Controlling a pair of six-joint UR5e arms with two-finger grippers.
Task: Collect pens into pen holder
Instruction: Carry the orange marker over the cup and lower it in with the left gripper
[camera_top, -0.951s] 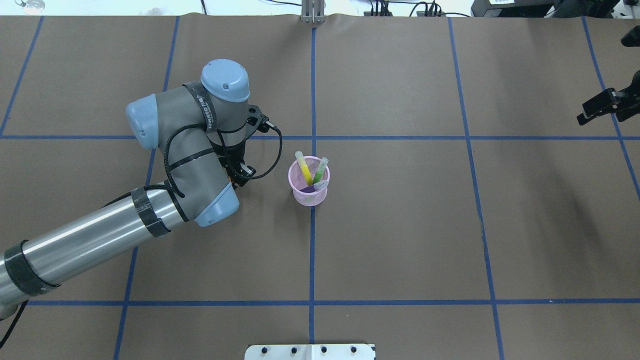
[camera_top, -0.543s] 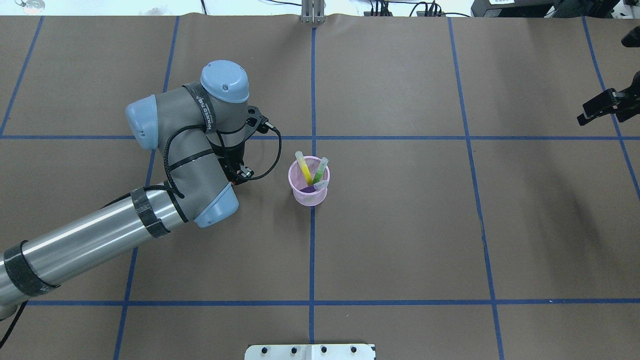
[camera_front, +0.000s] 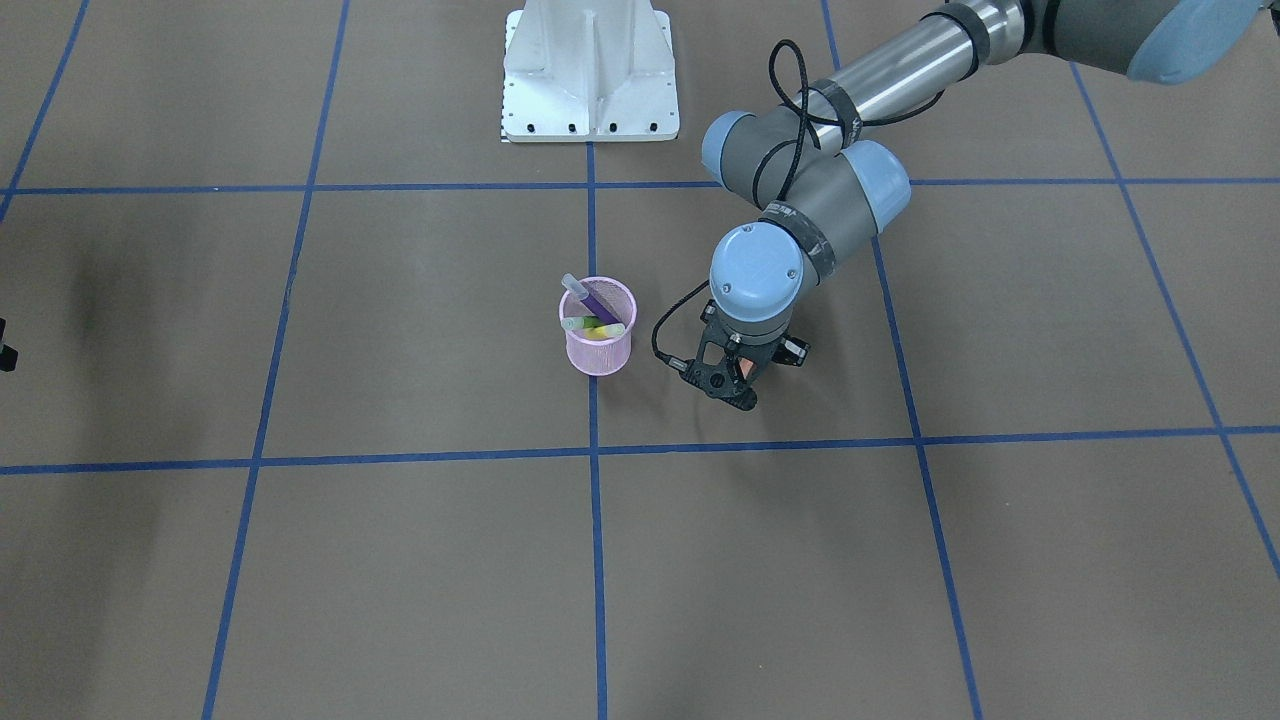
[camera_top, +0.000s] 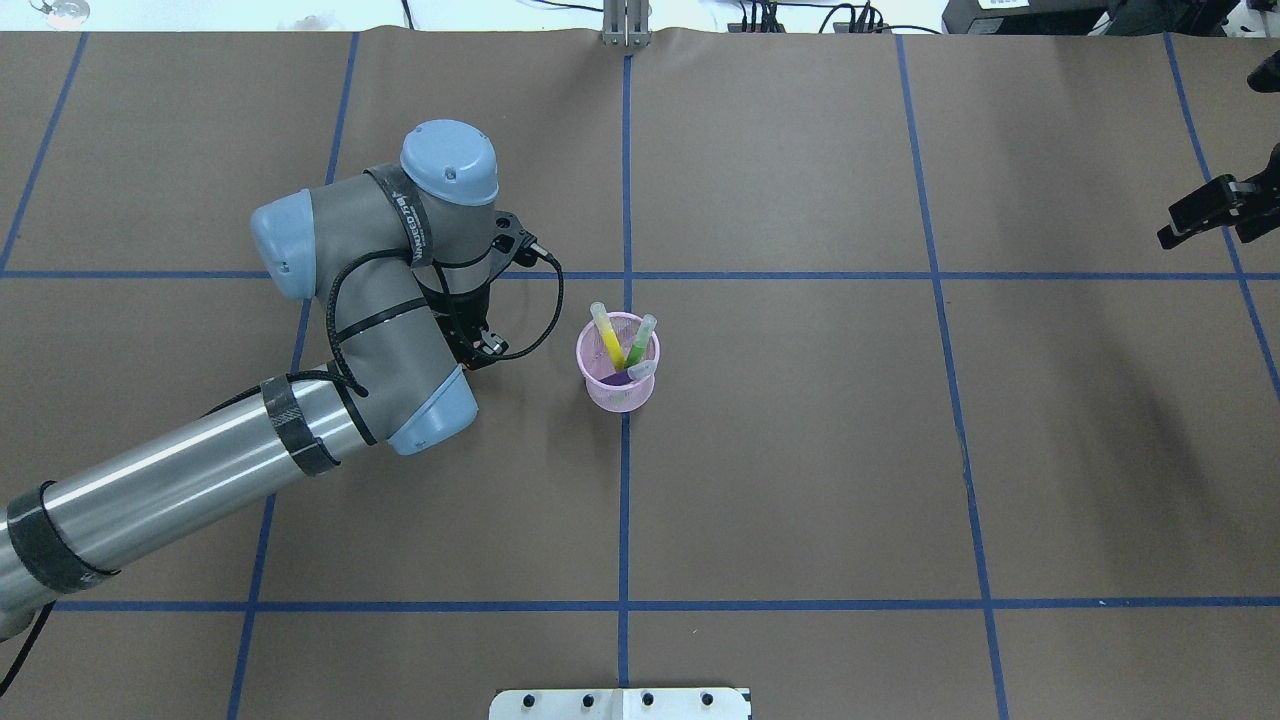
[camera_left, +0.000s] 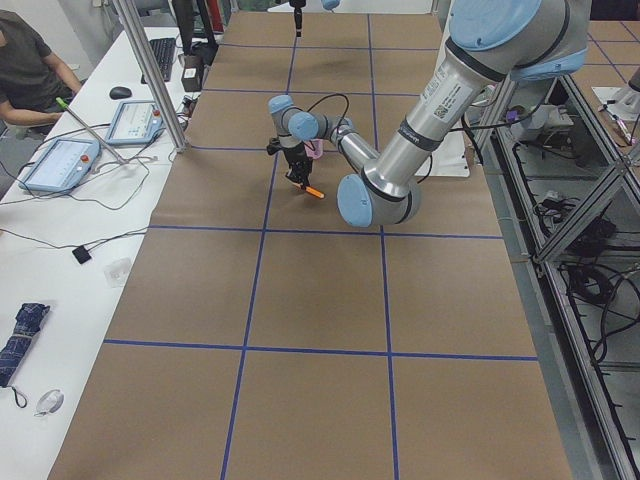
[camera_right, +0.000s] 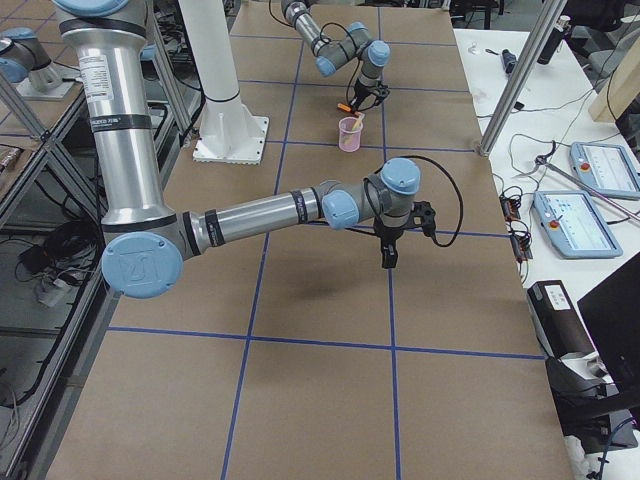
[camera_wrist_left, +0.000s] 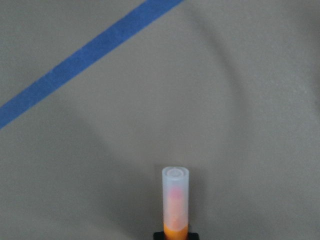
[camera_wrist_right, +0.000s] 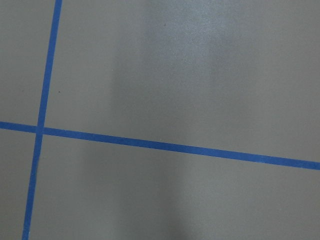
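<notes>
The pink mesh pen holder (camera_top: 617, 392) stands near the table's middle, also in the front view (camera_front: 597, 352). A yellow pen (camera_top: 607, 340), a green pen (camera_top: 640, 342) and a purple pen (camera_front: 597, 298) stand in it. My left gripper (camera_front: 733, 385) is to the holder's left, a short way off, pointing down. It is shut on the orange pen (camera_wrist_left: 175, 205), whose pale cap end points sideways; the pen also shows in the exterior left view (camera_left: 313, 191). My right gripper (camera_top: 1195, 220) hangs at the table's far right edge; its jaws do not show clearly.
Blue tape lines (camera_top: 625, 500) divide the brown table cover into squares. The robot's white base plate (camera_front: 590, 70) sits at the robot's side of the table. The left arm's elbow and forearm (camera_top: 200, 480) stretch over the left half.
The left wrist has barely shifted beside the holder. The right gripper has stayed near the right edge. The pens in the holder have not moved.
</notes>
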